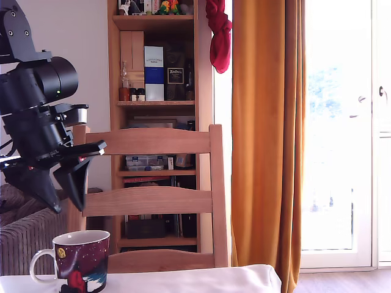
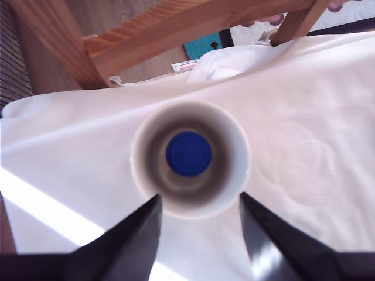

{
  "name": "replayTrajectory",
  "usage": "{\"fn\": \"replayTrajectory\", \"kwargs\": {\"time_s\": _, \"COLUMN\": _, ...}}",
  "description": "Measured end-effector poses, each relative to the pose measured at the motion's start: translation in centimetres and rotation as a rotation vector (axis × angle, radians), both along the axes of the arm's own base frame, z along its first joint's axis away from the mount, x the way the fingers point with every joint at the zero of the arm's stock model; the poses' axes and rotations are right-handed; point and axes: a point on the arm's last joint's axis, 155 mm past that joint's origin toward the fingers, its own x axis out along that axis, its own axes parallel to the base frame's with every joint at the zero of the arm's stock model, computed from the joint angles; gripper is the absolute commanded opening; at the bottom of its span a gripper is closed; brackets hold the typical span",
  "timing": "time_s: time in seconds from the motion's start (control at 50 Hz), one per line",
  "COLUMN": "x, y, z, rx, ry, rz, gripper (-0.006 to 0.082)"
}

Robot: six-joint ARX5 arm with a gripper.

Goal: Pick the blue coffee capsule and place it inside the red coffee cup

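Note:
The blue coffee capsule (image 2: 188, 153) lies at the bottom of the red coffee cup (image 2: 234, 146), seen from straight above in the wrist view as a white-walled ring. In the exterior view the same cup (image 1: 81, 261) stands on the white tablecloth at the lower left, dark maroon with a starry print, a yellow round mark and a white handle. My gripper (image 2: 199, 225) hangs above the cup with its black fingers (image 2: 126, 246) about half open and nothing between them. In the exterior view the gripper (image 1: 68, 189) is well above the cup's rim.
A wooden chair (image 1: 156, 198) stands right behind the table, its backrest close to the arm. White cloth (image 2: 304, 146) covers the table. Further back are a bookshelf (image 1: 156, 91), an orange curtain (image 1: 266, 134) and a glass door (image 1: 345, 122).

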Motion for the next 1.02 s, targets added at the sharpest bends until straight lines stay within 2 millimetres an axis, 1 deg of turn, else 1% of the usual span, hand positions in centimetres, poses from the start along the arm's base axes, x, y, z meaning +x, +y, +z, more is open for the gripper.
{"fn": "replayTrajectory", "kwargs": {"time_s": 0.14, "x": 0.3, "y": 0.8, "z": 0.2, "rx": 0.039, "ry": -0.017, "rz": 0.017, "gripper": -0.0011}}
{"fn": "replayTrajectory", "kwargs": {"time_s": 0.24, "x": 0.7, "y": 1.4, "z": 1.5, "rx": 0.050, "ry": -0.056, "rz": 0.029, "gripper": -0.0011}}
{"fn": "replayTrajectory", "kwargs": {"time_s": 0.32, "x": 1.1, "y": 1.8, "z": 3.8, "rx": 0.048, "ry": -0.117, "rz": 0.039, "gripper": -0.0011}}
{"fn": "replayTrajectory", "kwargs": {"time_s": 0.46, "x": 2.1, "y": 2.6, "z": 8.5, "rx": 0.027, "ry": -0.255, "rz": 0.055, "gripper": -0.0011}}
{"fn": "replayTrajectory", "kwargs": {"time_s": 0.56, "x": 2.2, "y": 3.8, "z": 10.6, "rx": 0.017, "ry": -0.325, "rz": 0.082, "gripper": -0.0011}}
{"fn": "replayTrajectory", "kwargs": {"time_s": 0.64, "x": 1.5, "y": 5.1, "z": 10.9, "rx": 0.020, "ry": -0.345, "rz": 0.104, "gripper": -0.0011}}
{"fn": "replayTrajectory", "kwargs": {"time_s": 0.76, "x": 0.0, "y": 6.9, "z": 10.4, "rx": 0.026, "ry": -0.363, "rz": 0.141, "gripper": -0.0011}}
{"fn": "replayTrajectory", "kwargs": {"time_s": 0.82, "x": -0.5, "y": 7.7, "z": 10.5, "rx": 0.029, "ry": -0.385, "rz": 0.153, "gripper": -0.0011}}
{"fn": "replayTrajectory", "kwargs": {"time_s": 0.9, "x": -1.2, "y": 8.5, "z": 11.1, "rx": 0.028, "ry": -0.419, "rz": 0.173, "gripper": -0.0011}}
{"fn": "replayTrajectory", "kwargs": {"time_s": 1.02, "x": -2.0, "y": 9.4, "z": 12.7, "rx": 0.027, "ry": -0.475, "rz": 0.190, "gripper": -0.0011}}
